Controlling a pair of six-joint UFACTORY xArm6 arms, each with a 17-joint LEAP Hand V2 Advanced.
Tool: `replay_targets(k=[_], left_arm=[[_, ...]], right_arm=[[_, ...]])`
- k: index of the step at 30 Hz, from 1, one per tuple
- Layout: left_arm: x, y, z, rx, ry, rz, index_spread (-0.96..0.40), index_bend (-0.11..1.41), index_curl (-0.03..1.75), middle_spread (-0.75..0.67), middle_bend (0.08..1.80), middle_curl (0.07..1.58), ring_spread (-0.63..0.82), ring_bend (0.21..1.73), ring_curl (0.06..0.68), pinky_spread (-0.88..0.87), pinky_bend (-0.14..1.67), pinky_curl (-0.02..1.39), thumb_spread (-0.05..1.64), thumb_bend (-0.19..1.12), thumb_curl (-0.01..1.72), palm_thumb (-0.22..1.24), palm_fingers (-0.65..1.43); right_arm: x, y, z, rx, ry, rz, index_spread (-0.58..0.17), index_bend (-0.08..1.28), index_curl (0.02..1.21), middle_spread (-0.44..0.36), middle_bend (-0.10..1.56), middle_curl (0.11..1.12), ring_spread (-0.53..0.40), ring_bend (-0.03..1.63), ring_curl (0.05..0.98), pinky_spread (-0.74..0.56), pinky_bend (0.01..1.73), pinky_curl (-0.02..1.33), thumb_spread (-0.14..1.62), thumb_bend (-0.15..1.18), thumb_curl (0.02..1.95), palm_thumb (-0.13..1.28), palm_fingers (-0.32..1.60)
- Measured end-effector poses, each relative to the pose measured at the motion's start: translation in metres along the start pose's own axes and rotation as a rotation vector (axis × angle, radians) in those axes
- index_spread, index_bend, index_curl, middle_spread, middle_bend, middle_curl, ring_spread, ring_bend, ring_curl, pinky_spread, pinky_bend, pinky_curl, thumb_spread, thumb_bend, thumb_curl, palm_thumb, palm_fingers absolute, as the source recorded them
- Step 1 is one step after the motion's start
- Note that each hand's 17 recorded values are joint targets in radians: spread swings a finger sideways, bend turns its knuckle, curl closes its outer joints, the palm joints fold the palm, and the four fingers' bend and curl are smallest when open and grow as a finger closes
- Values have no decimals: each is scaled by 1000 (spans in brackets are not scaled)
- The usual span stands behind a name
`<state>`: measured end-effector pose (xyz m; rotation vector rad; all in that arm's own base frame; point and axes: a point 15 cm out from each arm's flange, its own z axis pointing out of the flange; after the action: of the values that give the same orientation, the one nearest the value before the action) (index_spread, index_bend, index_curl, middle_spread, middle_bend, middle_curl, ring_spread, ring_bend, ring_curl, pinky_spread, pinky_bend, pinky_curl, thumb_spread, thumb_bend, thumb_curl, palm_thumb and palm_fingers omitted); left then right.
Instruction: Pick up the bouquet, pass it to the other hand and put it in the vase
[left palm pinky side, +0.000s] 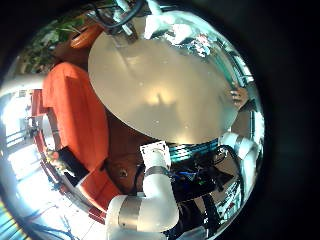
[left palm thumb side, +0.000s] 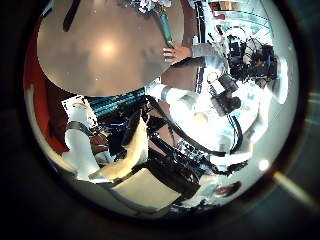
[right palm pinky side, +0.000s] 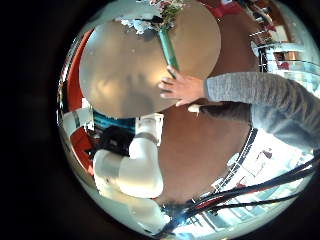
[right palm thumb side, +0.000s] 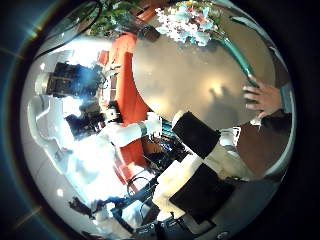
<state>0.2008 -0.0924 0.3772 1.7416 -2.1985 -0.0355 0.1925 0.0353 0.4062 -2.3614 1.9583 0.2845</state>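
The bouquet lies on the round table, flowers toward the far rim and wrapped stem toward the near rim. A person's hand rests on the stem's end. The right thumb side palm view shows the flowers, the stem and the person's hand. The left thumb side palm view shows the stem and that hand. My left hand and right hand hang well above the table, fingers relaxed, holding nothing. I see a vase at the table's far left rim.
A long cushioned seat stands beside the table, and it also shows in the right thumb side palm view. An arm's base is fixed at the table's rim. The person's sleeve reaches in over the floor.
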Motion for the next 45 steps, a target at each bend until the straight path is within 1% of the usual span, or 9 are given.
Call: replay_targets(k=[5,10,14,17,20,25,35,40,45], left_arm=[[2,0,-1,4,17,-2,36,183,366,437,188,302,576,433,210,536,190,287,1062,-24,342,399,90],[2,1,-4,6,20,-8,35,183,366,437,187,302,576,433,210,535,190,286,1062,-24,342,400,91],[5,3,1,-11,14,16,35,183,366,436,187,302,576,433,209,535,190,286,1064,-23,342,404,91],[9,4,2,-15,9,39,35,183,366,436,187,302,576,433,209,535,190,286,1065,-23,341,405,91],[11,8,4,-18,1,60,35,183,365,433,187,302,576,433,209,535,190,285,1066,-24,341,405,91],[15,13,8,-28,-6,94,29,185,367,430,187,301,576,432,209,535,190,285,1065,-24,342,403,92],[21,15,9,-49,-45,202,26,184,369,428,187,301,576,432,208,535,190,284,1065,-24,344,403,92],[15,14,11,-54,-65,236,26,185,369,428,186,300,576,431,208,535,189,283,1069,-24,340,397,93],[8,17,19,-76,-62,260,26,184,370,428,187,300,576,429,208,535,190,283,1071,-24,340,392,92]], right_arm=[[5,-9,-5,34,5,4,-457,188,329,-63,300,364,-14,703,147,338,667,22,1247,-16,331,544,382],[7,-8,-6,32,7,0,-463,183,332,-57,317,369,-14,702,148,339,642,18,1245,-17,330,541,415],[16,-4,-7,41,12,29,-449,177,330,-73,330,372,-30,715,150,327,636,16,1246,-18,327,534,450],[29,-4,-8,46,16,71,-442,174,329,-78,332,373,-40,728,155,305,648,17,1239,-21,326,523,463],[52,-7,-9,53,11,145,-433,173,325,-82,348,376,-56,751,158,275,653,12,1229,-26,324,497,489],[90,-22,-8,70,-6,256,-395,173,323,-74,366,380,-83,793,165,230,665,1,1213,-23,323,474,534],[148,-53,12,-36,-76,402,-350,177,324,-85,415,398,-116,870,183,171,681,-6,1171,-17,343,481,551],[171,-73,40,-137,-122,465,-327,182,333,-92,429,405,-137,891,192,144,680,-7,1149,-17,356,504,532],[187,-88,71,-202,-139,511,-308,187,344,-94,438,413,-149,900,198,118,674,-5,1130,-17,372,533,501]])
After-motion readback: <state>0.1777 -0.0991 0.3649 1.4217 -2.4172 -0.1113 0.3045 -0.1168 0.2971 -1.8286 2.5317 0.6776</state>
